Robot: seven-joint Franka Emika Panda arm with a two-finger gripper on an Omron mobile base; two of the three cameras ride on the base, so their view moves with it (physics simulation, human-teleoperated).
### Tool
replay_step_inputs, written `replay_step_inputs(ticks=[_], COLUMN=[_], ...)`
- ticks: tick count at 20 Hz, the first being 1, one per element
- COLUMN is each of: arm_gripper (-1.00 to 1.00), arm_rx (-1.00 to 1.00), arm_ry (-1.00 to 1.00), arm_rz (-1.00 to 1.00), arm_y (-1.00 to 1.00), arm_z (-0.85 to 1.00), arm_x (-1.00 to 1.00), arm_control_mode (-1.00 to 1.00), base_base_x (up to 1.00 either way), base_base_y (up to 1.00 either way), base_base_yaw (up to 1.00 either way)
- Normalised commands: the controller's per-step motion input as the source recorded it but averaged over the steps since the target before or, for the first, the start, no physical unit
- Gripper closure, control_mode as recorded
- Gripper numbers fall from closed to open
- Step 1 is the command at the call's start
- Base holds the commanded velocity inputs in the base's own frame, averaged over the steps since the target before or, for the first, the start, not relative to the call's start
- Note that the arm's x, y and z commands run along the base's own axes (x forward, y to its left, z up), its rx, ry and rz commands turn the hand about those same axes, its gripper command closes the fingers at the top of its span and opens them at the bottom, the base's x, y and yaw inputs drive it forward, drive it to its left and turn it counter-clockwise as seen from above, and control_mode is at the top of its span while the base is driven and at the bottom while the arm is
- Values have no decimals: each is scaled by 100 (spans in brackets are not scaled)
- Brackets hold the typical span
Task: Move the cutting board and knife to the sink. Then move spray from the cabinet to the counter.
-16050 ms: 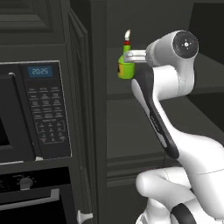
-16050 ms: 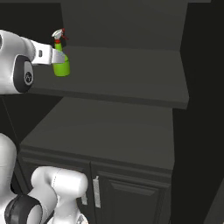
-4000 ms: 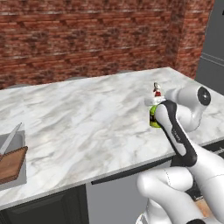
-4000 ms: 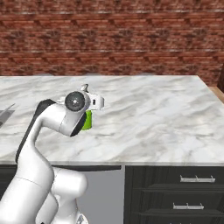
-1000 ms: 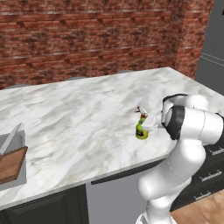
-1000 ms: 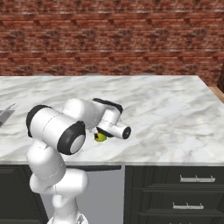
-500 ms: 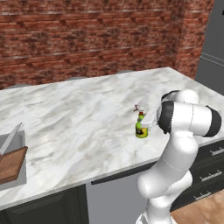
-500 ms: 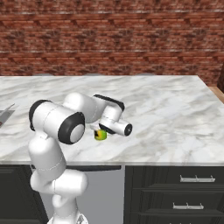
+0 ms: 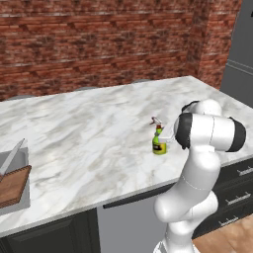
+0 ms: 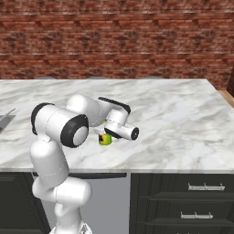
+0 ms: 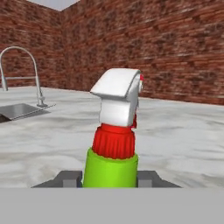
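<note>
The green spray (image 9: 159,143) with red neck and white nozzle stands upright on the white marble counter (image 9: 89,138), near its front edge. My gripper (image 9: 166,140) reaches it from the right and is shut on the spray's green body. In the hand view the spray (image 11: 114,144) rises between the two fingertips (image 11: 68,178), which press against its sides. The arm's wrist half hides the spray (image 10: 105,139) in the right base view. The cutting board (image 9: 12,185) lies in the sink (image 9: 22,205) at the far left, with the knife (image 9: 12,158) leaning beside it.
A red brick wall (image 9: 99,44) runs behind the counter. An arched faucet (image 11: 22,65) stands over the sink (image 11: 17,110) in the hand view. Dark drawers (image 10: 196,192) sit under the counter's front. A dark cabinet side (image 9: 242,49) rises at the right.
The spray still stands upright on the counter at about the same spot. The arm's elbow has barely moved.
</note>
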Motion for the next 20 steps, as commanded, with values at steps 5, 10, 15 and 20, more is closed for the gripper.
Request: replay_step_inputs(ticks=[5,10,15,20], arm_gripper=[-100,-100,-100,-100], arm_rx=[0,0,-2,4], arm_ry=[0,0,0,0], arm_rz=[0,0,0,-3], arm_y=[-14,-44,-43,-23], arm_z=[0,-12,-28,36], arm_x=[-16,-64,-76,-70], arm_control_mode=[-100,-100,-100,-100], base_base_x=[0,0,0,0], base_base_y=[0,0,0,0], base_base_yaw=[0,0,0,0])
